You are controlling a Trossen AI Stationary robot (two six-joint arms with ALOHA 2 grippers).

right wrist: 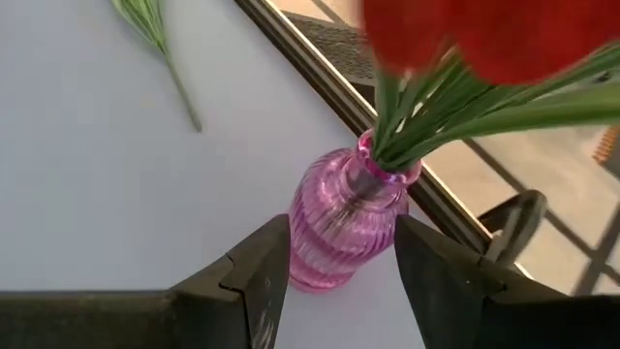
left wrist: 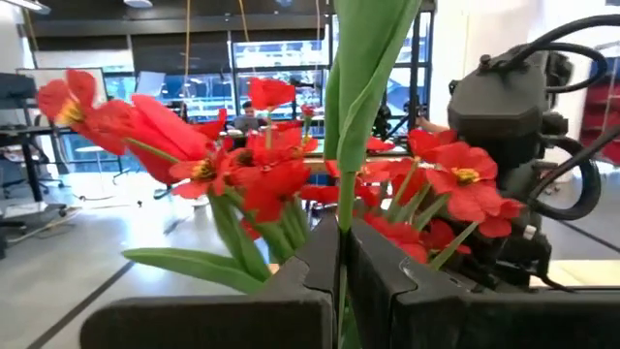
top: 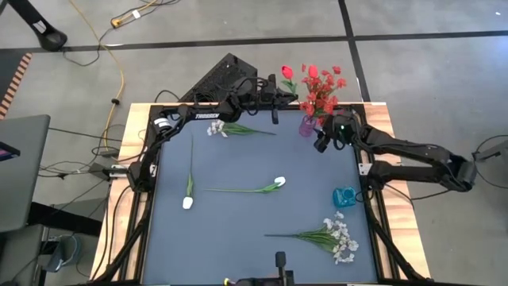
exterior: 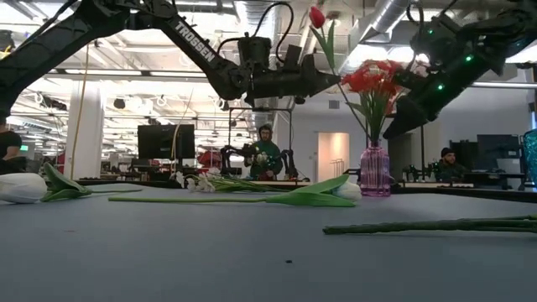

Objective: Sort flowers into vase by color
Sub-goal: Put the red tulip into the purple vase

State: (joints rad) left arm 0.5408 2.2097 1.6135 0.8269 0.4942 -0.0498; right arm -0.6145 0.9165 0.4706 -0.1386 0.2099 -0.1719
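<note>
We see red flowers (top: 321, 86) upright in the pink vase (top: 306, 125) at the far edge. Two white tulips (top: 278, 183) and two white sprays (top: 340, 238) lie flat on the table.

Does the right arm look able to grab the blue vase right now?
Probably yes: the right gripper is open and empty beside the pink vase, and the blue vase stands on the right arm's side with nothing between them.

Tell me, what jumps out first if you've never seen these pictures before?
The bunch of red flowers in the pink vase at the table's far edge stands out first. The left hand holds a red tulip by its stem high beside the bunch, while the right hand hangs open over the vase. White flowers lie flat on the grey table, and a blue vase waits empty.
</note>
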